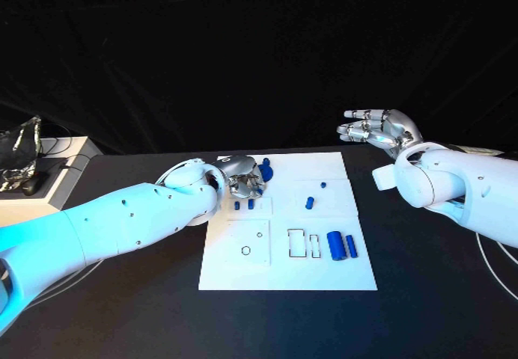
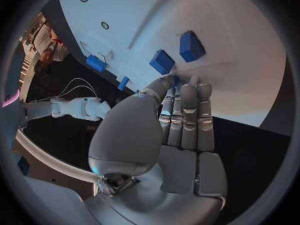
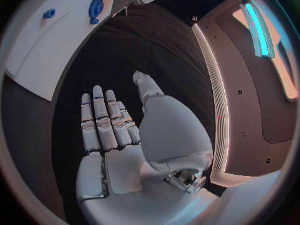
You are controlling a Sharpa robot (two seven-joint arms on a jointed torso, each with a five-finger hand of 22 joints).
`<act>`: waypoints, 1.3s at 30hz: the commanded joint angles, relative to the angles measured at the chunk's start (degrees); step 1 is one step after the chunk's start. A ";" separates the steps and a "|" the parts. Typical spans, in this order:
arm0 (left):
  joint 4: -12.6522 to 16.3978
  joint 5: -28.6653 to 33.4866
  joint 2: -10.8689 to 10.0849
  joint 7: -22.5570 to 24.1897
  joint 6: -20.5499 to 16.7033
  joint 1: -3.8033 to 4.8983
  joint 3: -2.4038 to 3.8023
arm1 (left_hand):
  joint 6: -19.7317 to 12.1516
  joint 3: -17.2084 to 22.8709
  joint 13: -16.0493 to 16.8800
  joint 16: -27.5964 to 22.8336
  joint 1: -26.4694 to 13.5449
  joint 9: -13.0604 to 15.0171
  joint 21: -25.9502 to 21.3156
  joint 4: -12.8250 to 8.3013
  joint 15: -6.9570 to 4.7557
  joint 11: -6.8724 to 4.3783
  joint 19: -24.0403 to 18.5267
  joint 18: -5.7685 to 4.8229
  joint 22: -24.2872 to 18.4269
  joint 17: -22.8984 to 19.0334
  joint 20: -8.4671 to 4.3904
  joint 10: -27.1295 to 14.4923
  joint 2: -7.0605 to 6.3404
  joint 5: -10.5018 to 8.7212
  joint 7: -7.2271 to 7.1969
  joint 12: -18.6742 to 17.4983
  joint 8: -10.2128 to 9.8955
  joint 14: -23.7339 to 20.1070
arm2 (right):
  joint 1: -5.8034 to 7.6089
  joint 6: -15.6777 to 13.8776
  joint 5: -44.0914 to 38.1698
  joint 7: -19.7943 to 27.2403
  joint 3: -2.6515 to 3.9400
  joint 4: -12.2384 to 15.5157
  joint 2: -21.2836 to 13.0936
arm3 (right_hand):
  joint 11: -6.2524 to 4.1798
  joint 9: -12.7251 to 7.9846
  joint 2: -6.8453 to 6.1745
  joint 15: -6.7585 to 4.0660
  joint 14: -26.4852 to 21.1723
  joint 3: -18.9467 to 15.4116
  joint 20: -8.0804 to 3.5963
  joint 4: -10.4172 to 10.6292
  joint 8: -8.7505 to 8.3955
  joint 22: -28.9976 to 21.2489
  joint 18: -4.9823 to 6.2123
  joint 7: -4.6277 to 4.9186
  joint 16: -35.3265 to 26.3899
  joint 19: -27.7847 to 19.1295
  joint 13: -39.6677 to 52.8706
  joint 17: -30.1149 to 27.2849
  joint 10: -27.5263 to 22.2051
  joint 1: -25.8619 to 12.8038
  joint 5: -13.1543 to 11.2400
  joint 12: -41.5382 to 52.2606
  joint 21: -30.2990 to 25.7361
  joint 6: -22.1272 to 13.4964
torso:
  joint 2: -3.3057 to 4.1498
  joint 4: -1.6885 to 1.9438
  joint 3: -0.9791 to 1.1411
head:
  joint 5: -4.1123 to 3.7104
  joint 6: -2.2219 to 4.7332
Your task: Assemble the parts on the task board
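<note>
Head view: left robot hand (image 1: 242,185) fingers together on task board (image 1: 324,280) | right robot hand (image 1: 380,130) spread, empty

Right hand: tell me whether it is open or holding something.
Open. The right hand hovers beside the task board, off the table, with fingers spread and the palm empty.

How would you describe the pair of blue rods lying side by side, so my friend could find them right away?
Start at the white board in the middle of the black table. Go to its edge on the robot's right, near side, just beside two narrow rectangular outlines. The two blue rods lie there close together, side by side; they are longer than the small blue pieces farther up the board, and no hand is near them.
</note>
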 commanded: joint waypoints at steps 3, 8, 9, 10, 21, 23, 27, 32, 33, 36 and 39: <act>0.65 1.51 -0.46 1.12 -2.16 -0.16 0.01 | 0.25 1.12 0.13 -0.63 -0.11 -0.04 0.72 -0.58 -0.09 -0.01 -0.13 0.58 0.96 0.43 -0.55 1.10 0.60 -0.34 0.39 -1.26 0.26 0.92 | -0.01 0.96 -0.42 0.88 0.02 0.03 0.10 | 0.15 0.00 0.27 0.05 0.13 -0.08 -0.05 -0.32 -0.23 -0.07 -0.22 3.19 -0.24 -0.21 0.00 -0.07 0.14 -0.28 0.34 -0.22 -0.17 0.31 | 0.01 -0.07 -0.03 | 0.05 0.28; 2.06 2.62 -1.44 1.54 -2.91 -0.24 0.27 | 0.26 1.73 0.15 -0.98 -0.30 -0.05 1.14 -0.95 -0.11 0.02 -0.01 0.75 0.93 0.78 -0.54 1.64 0.44 -0.35 0.55 -2.14 0.25 1.36 | -0.02 1.00 -0.45 0.98 0.02 -0.09 0.15 | 0.13 0.01 0.28 0.04 0.22 -0.08 -0.05 -0.35 -0.22 -0.06 -0.23 3.16 -0.23 -0.20 0.01 -0.06 0.40 -0.28 0.33 -0.21 -0.16 0.48 | -0.06 0.00 -0.01 | 0.15 0.33; 2.51 2.93 -1.74 1.59 -3.03 -0.25 0.47 | 0.26 2.05 0.16 -1.28 -0.54 -0.03 1.37 -1.13 -0.09 0.04 -0.13 0.90 0.88 1.17 -0.41 1.82 0.34 -0.35 0.56 -2.51 0.26 1.43 | -0.02 1.01 -0.45 0.99 0.02 -0.11 0.15 | 0.13 0.01 0.28 0.04 0.22 -0.08 -0.05 -0.35 -0.22 -0.06 -0.23 3.16 -0.23 -0.20 0.01 -0.06 0.40 -0.28 0.33 -0.21 -0.16 0.48 | -0.07 0.01 -0.02 | 0.19 0.34; 2.98 3.29 -2.06 1.61 -3.07 -0.26 0.72 | 0.23 2.02 0.15 -1.28 -0.57 -0.05 1.37 -1.13 -0.08 0.06 -0.13 0.90 0.88 1.19 -0.41 1.79 0.29 -0.36 0.58 -2.51 0.24 1.44 | -0.02 1.02 -0.45 0.99 0.02 -0.14 0.16 | 0.13 0.01 0.28 0.04 0.22 -0.08 -0.05 -0.35 -0.22 -0.06 -0.23 3.16 -0.23 -0.20 0.01 -0.06 0.40 -0.28 0.33 -0.21 -0.16 0.48 | -0.05 0.01 0.01 | 0.22 0.41; 7.16 6.57 -6.25 0.90 -1.15 -0.83 4.10 | 0.13 1.91 0.13 -1.32 -0.78 -0.05 1.37 -1.04 -0.03 0.12 -0.16 0.92 0.82 1.35 -0.34 1.62 0.12 -0.33 0.64 -2.49 0.25 1.47 | -0.02 1.10 -0.46 0.95 0.02 -0.24 0.08 | 0.13 0.01 0.28 0.04 0.22 -0.08 -0.05 -0.35 -0.22 -0.06 -0.23 3.16 -0.23 -0.20 0.01 -0.06 0.40 -0.28 0.33 -0.21 -0.16 0.48 | -0.12 0.21 -0.04 | 0.39 0.24; 7.51 6.91 -7.01 0.70 -0.72 -1.14 4.61 | 0.14 1.90 0.13 -1.33 -0.78 -0.05 1.37 -1.03 -0.03 0.12 -0.15 0.92 0.81 1.38 -0.33 1.62 0.09 -0.35 0.64 -2.50 0.25 1.48 | -0.02 1.11 -0.46 0.94 0.02 -0.22 0.04 | 0.13 0.01 0.28 0.04 0.22 -0.08 -0.05 -0.35 -0.22 -0.06 -0.23 3.16 -0.23 -0.20 0.01 -0.06 0.40 -0.28 0.33 -0.21 -0.16 0.48 | -0.16 0.30 -0.10 | 0.35 0.18; 7.72 7.40 -8.32 0.24 0.24 -1.58 5.19 | 0.15 1.87 0.12 -1.35 -0.86 -0.05 1.36 -0.94 -0.02 0.14 -0.14 0.95 0.78 1.44 -0.29 1.59 0.11 -0.32 0.69 -2.52 0.25 1.50 | -0.02 1.10 -0.46 0.92 0.02 -0.18 -0.04 | 0.13 0.01 0.28 0.04 0.22 -0.08 -0.05 -0.35 -0.22 -0.06 -0.23 3.16 -0.23 -0.20 0.01 -0.06 0.40 -0.28 0.33 -0.21 -0.16 0.48 | -0.21 0.34 -0.11 | 0.40 0.08; 7.23 7.92 -8.92 -0.17 1.02 -1.84 5.41 | -0.03 1.91 0.11 -1.44 -0.86 -0.07 1.36 -0.80 0.02 0.21 -0.10 1.02 0.74 1.54 -0.21 1.44 0.10 -0.30 0.75 -2.56 0.25 1.54 | -0.02 1.07 -0.46 0.92 0.02 -0.18 -0.04 | 0.13 0.01 0.28 0.04 0.22 -0.08 -0.05 -0.35 -0.22 -0.06 -0.23 3.16 -0.23 -0.20 0.01 -0.06 0.40 -0.28 0.33 -0.21 -0.16 0.48 | -0.06 0.18 -0.01 | 0.80 0.05; 7.07 8.01 -8.90 -0.23 1.15 -1.88 5.43 | -0.03 1.91 0.11 -1.44 -0.86 -0.07 1.36 -0.80 0.02 0.21 -0.10 1.02 0.74 1.54 -0.21 1.44 0.10 -0.30 0.75 -2.56 0.25 1.54 | -0.02 1.08 -0.46 0.91 0.02 -0.18 -0.03 | 0.13 0.01 0.28 0.04 0.22 -0.08 -0.05 -0.35 -0.22 -0.06 -0.23 3.16 -0.23 -0.20 0.01 -0.06 0.40 -0.28 0.33 -0.21 -0.16 0.48 | -0.04 0.17 -0.02 | 0.79 0.05; 6.63 8.15 -8.70 -0.33 1.33 -2.09 5.46 | -0.06 1.92 0.11 -1.52 -0.87 -0.06 1.30 -0.69 0.03 0.22 -0.12 1.06 0.71 1.60 -0.17 1.41 0.10 -0.32 0.76 -2.56 0.24 1.54 | -0.02 1.11 -0.46 0.90 0.02 -0.19 0.02 | 0.13 0.01 0.28 0.04 0.22 -0.08 -0.05 -0.35 -0.22 -0.06 -0.23 3.16 -0.23 -0.20 0.01 -0.06 0.40 -0.28 0.33 -0.21 -0.16 0.48 | -0.01 0.15 -0.06 | 0.76 -0.03; 6.21 8.22 -8.35 -0.30 1.25 -2.36 5.48 | -0.10 1.95 0.12 -1.56 -0.82 -0.06 1.32 -0.65 0.03 0.23 -0.10 1.10 0.71 1.65 -0.13 1.37 0.09 -0.32 0.78 -2.55 0.25 1.55 | -0.02 1.12 -0.46 0.89 0.02 -0.19 0.03 | 0.13 0.01 0.28 0.04 0.22 -0.08 -0.05 -0.35 -0.22 -0.06 -0.23 3.16 -0.23 -0.20 0.01 -0.06 0.40 -0.28 0.33 -0.21 -0.16 0.48 | 0.00 0.21 -0.09 | 0.55 -0.18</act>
